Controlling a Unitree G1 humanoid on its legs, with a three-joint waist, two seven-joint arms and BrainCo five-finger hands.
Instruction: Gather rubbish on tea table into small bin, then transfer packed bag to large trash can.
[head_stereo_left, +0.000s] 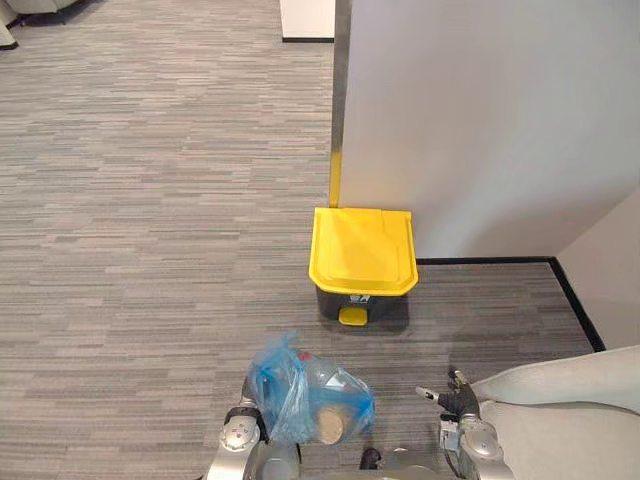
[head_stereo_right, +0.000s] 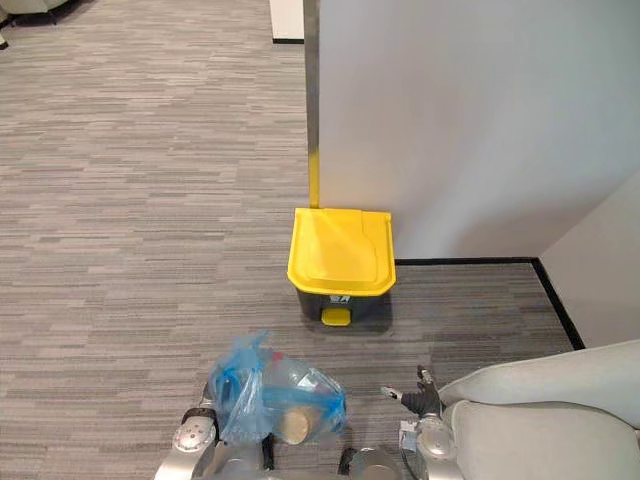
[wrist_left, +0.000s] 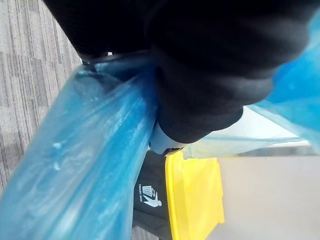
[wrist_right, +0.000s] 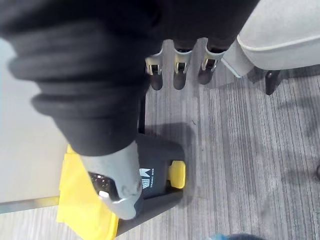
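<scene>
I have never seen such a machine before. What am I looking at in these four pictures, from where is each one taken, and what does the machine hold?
This is a humanoid robot with two arms and two hands. The two wide pictures come from a stereo camera on its head, looking down; they show one scene from slightly different places. The two close pictures come from cameras on its wrists, each looking along its own hand.

The robot stands on grey carpet. In front of it, by a white wall, is a dark trash can with a closed yellow lid and a yellow pedal. The left hand holds a blue bag of rubbish. The right hand is open and holds nothing. A pale cushioned seat is at the robot's right.
</scene>
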